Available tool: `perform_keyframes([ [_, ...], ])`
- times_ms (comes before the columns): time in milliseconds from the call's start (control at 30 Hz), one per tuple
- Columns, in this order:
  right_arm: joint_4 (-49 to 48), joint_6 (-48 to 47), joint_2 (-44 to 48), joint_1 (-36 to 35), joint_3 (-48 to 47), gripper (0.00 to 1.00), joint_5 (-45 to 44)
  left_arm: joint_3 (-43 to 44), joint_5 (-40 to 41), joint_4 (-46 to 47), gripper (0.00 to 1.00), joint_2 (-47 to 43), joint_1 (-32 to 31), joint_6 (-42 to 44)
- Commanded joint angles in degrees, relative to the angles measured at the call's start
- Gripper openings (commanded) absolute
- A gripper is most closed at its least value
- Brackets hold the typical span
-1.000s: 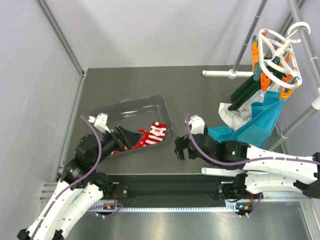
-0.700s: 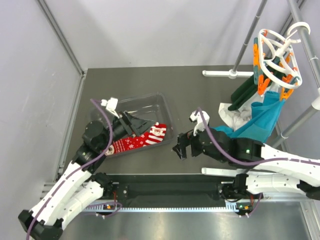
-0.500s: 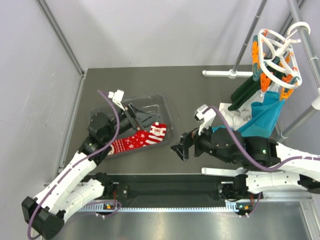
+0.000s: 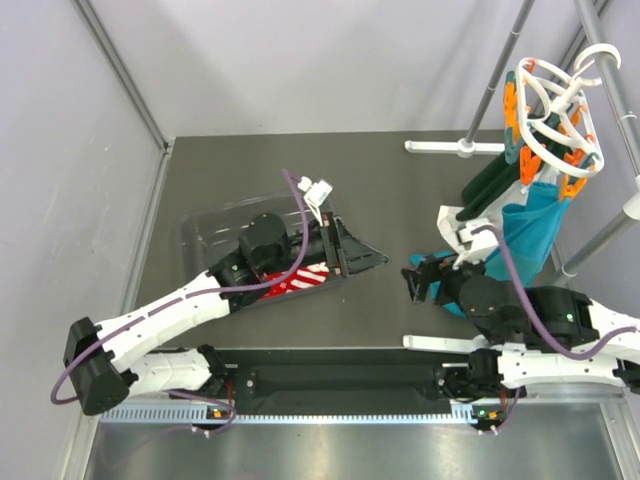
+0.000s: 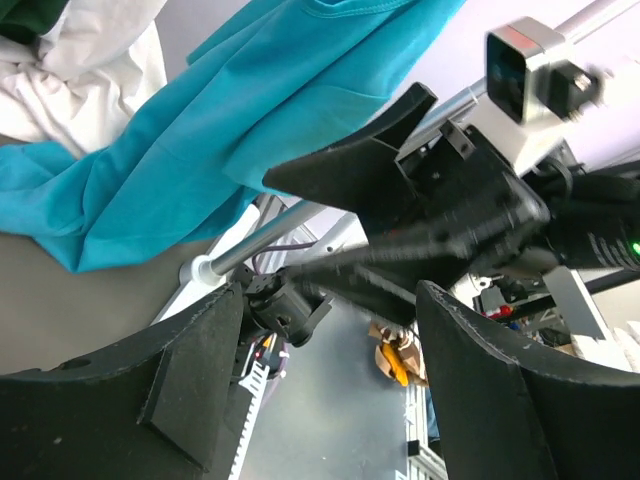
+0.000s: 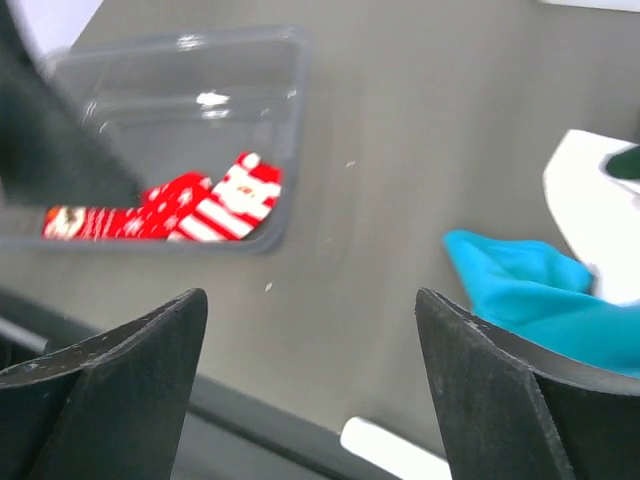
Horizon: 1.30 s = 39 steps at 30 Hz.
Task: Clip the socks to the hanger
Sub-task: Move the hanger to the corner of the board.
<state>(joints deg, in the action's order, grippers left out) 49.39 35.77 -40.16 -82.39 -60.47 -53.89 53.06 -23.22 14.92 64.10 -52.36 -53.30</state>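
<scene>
Both red socks lie in the clear plastic bin [image 4: 205, 225]. In the top view my left arm covers most of the socks [image 4: 300, 280]. The right wrist view shows the striped Santa sock [image 6: 235, 205] beside the snowflake sock [image 6: 150, 205]. My left gripper [image 4: 372, 258] is open and empty, reaching out past the bin's right edge, above the table. In its own view the left gripper [image 5: 330, 295] faces my right arm. My right gripper [image 4: 416, 282] is open and empty, close to the teal cloth; it also shows in its own view [image 6: 308, 295]. The white round hanger [image 4: 555, 125] with orange pegs hangs at the top right.
A teal cloth [image 4: 530, 235], a dark green garment [image 4: 490, 185] and a white cloth [image 4: 458, 225] hang or lie below the hanger. Grey rack poles [image 4: 495, 85] and a white foot [image 4: 455, 147] stand at the back right. My two grippers are close together.
My left arm has swung from above the bin to the right, across and past the bin's right edge. My right gripper has drawn back to the right toward the teal cloth. The socks stay in the bin.
</scene>
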Motion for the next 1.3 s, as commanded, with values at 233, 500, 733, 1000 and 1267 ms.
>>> perform_keyframes([
  [233,22.4,26.6,8.7,2.9,1.7,0.73,-12.7,6.2,2.4,4.7,0.72,5.9,-4.9,2.7],
  [500,35.2,35.8,10.9,3.1,-1.4,0.77,-15.8,7.4,2.3,4.8,0.71,6.4,-5.3,3.0],
  [733,35.2,30.7,14.2,3.8,-4.0,0.79,-17.1,8.1,2.0,4.9,0.70,6.5,-5.6,3.4],
  [1000,35.2,25.4,17.0,5.8,-6.9,0.80,-19.6,9.4,1.8,3.9,0.70,6.5,-5.6,4.0],
  [1267,28.2,15.2,11.1,5.7,-7.1,0.88,-16.2,13.3,0.0,4.5,0.70,8.8,-5.8,6.7],
])
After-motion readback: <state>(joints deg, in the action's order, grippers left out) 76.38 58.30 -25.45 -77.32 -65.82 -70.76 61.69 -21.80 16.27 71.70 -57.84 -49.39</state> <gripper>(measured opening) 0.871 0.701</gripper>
